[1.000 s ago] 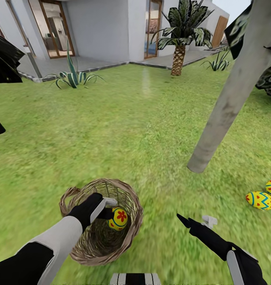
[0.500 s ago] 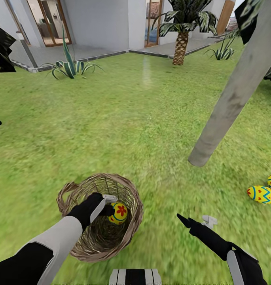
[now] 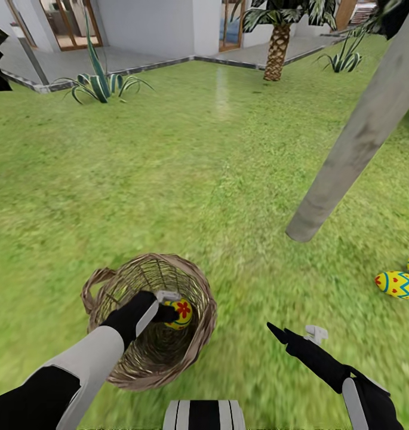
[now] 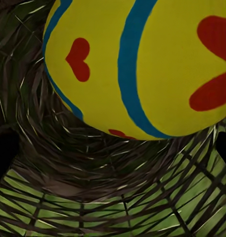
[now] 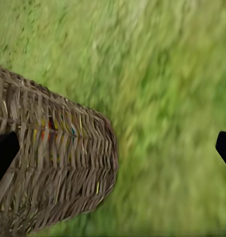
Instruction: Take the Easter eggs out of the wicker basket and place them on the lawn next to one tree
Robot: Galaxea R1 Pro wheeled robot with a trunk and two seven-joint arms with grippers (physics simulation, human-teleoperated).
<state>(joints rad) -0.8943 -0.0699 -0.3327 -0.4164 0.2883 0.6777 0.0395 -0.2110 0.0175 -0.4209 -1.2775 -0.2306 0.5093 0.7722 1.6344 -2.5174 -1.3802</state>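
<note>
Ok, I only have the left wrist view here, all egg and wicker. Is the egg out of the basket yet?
Observer: No. In the head view the left gripper is open at the egg inside the basket opening.
Operator: Where are the others?
Observer: The two eggs lie on the lawn, to the right of the trunk base.
Operator: Right arm busy?
Observer: No. The right gripper is open and empty, over grass to the right of the basket.
</note>
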